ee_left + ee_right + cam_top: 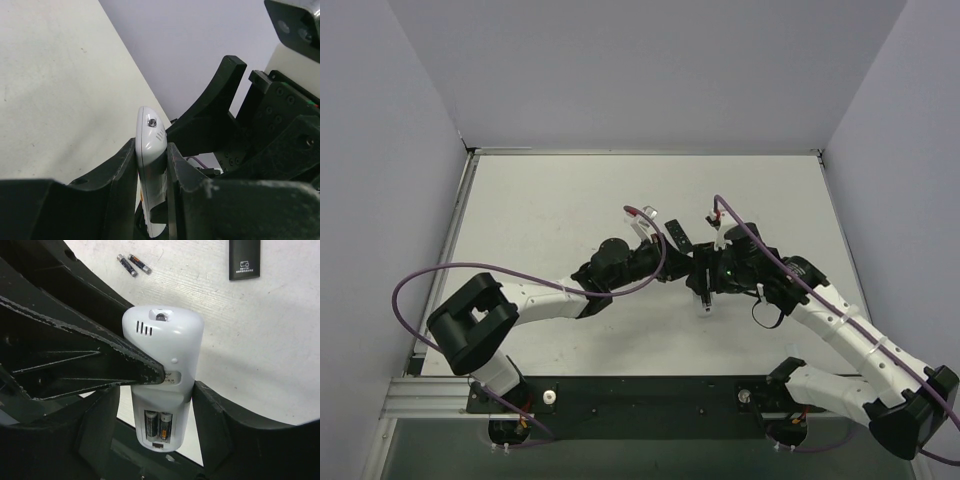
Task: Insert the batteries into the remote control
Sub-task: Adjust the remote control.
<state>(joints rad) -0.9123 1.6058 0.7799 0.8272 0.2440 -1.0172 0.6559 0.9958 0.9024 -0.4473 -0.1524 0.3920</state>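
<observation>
- The white remote (162, 347) is held up over the middle of the table (550, 200), right where the two arms meet, back side turned to the right wrist camera.
- Its battery slot (159, 442) is uncovered, and two batteries (151, 424) can be seen seated side by side in it.
- The remote is clamped edge-on by the left claw (151, 150), with a finger (120, 175) pressed flat against each of its faces.
- It's straddled loosely by the right claw (155, 405): one finger (215, 420) is right up against the remote's side, but a sliver of table can be seen between the other finger and the remote, so that claw is released, not squeezing.
- Two loose batteries (133, 264) are lying on the table beyond the remote's rounded top end, just beside each other.
- A black remote (244, 259) is lying flat out past that same end too, well apart from those loose cells.
</observation>
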